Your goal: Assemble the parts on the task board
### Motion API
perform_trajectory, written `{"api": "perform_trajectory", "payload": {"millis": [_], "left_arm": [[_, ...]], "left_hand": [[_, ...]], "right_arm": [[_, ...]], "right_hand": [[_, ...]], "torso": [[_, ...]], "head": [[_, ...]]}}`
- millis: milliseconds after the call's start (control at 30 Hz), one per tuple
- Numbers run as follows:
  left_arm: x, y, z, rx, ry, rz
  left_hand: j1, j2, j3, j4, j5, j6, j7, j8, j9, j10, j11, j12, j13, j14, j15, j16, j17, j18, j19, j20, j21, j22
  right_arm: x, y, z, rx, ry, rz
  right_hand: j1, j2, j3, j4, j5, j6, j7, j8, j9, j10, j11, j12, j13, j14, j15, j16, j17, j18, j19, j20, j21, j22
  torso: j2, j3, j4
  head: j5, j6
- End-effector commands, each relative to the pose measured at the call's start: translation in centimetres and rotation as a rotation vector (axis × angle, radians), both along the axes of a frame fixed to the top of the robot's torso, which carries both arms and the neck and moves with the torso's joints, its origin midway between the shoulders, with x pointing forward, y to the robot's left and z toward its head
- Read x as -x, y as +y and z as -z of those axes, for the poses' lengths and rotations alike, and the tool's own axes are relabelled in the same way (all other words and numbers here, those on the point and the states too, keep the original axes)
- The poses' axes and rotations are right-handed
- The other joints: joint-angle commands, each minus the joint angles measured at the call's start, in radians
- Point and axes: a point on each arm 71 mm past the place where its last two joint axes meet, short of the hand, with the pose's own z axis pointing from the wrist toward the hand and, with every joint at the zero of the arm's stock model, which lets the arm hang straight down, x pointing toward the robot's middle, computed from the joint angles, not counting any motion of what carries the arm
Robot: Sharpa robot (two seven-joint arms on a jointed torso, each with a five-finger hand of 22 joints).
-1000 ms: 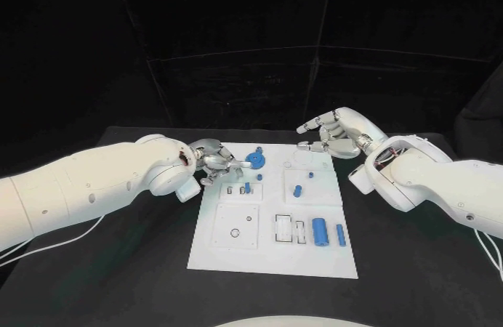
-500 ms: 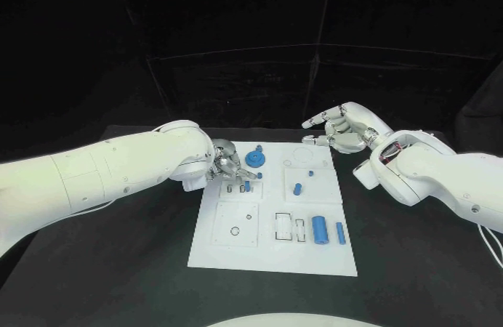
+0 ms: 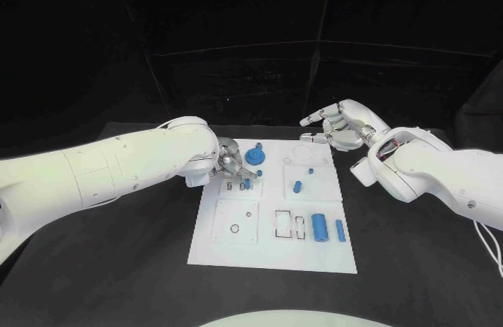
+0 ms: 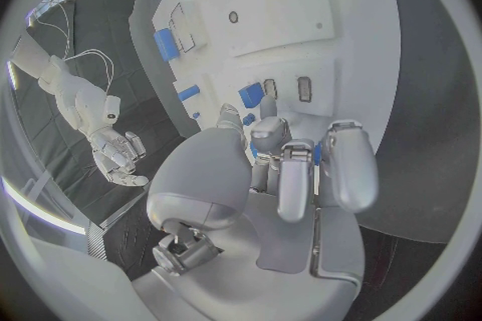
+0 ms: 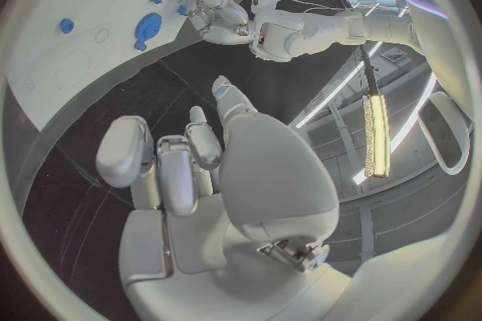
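The left hand [image 3: 235, 168] has come down a little over the board [image 3: 275, 254] at about ten o'clock, fingers curled above the small blue parts [image 4: 250, 95] there. The right hand [image 3: 337, 131] stays spread, empty, off the far edge.

Left hand [image 3: 234, 166] lowered with fingers curled, right hand [image 3: 337, 128] raised, fingers apart

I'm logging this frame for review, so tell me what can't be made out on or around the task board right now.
- Head view: whether the left robot hand grips a blue part; its fingers cover that spot on the task board.
- Left wrist view: the fingers hide what sits beneath them, only slivers of blue show.
- Head view: the small blue part is too small to tell its shape.
- Right robot hand: holds nothing visible, off the board.
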Motion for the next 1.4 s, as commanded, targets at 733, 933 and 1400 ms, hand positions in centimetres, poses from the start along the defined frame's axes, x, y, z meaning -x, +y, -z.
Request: {"api": "perform_trajectory", "payload": {"millis": [733,933,1400], "left_arm": [[0.0,-1.4,0.4,-0.042,0.015,0.037],[0.0,-1.5,0.4,-0.042,0.016,0.04],[0.0,-1.6,0.3,-0.036,0.007,0.035]], "left_hand": [[0.026,0.01,-0.005,-0.019,-0.003,-0.025,0.0,0.026,0.024,0.003,0.001,0.007,-0.001,0.104,-0.008,0.006,0.263,-0.015,0.005,-0.004,0.008,0.006],[0.036,0.012,-0.002,-0.027,-0.003,-0.028,0.0,0.032,0.03,0.003,0.0,0.008,-0.001,0.104,-0.008,0.006,0.263,-0.015,0.004,-0.003,0.008,0.005],[0.228,0.09,0.163,-0.171,-0.001,-0.062,-0.014,0.047,0.053,-0.004,-0.013,0.009,-0.002,0.104,-0.02,0.006,0.263,-0.012,-0.002,-0.012,0.003,0.001]], "right_arm": [[-0.4,0.2,0.1,0.004,0.017,-0.003],[-0.5,0.2,0.2,0.006,0.021,-0.003],[-0.7,0.2,0.3,0.011,0.027,-0.002]], "right_hand": [[-0.001,0.006,-0.006,-0.003,0.015,0.003,-0.001,0.004,-0.003,0.008,-0.001,0.004,-0.002,0.056,-0.006,-0.007,0.054,0.006,-0.003,-0.002,-0.006,-0.002],[0.0,0.006,-0.007,-0.004,0.018,0.002,-0.001,0.004,-0.004,0.007,-0.001,0.002,-0.004,0.055,-0.006,-0.009,0.052,0.006,-0.004,-0.002,-0.007,-0.005],[0.001,0.007,-0.007,-0.004,0.021,0.0,-0.001,0.003,-0.005,0.005,-0.001,0.0,-0.006,0.055,-0.006,-0.011,0.05,0.007,-0.005,-0.002,-0.009,-0.007]], "torso": [[-0.001,-0.0011,0.0014],[-0.001,-0.0007,0.001],[0.0,-0.0012,0.0009]], "head": [[-0.001,-0.015],[-0.002,-0.017],[-0.001,-0.02]]}}
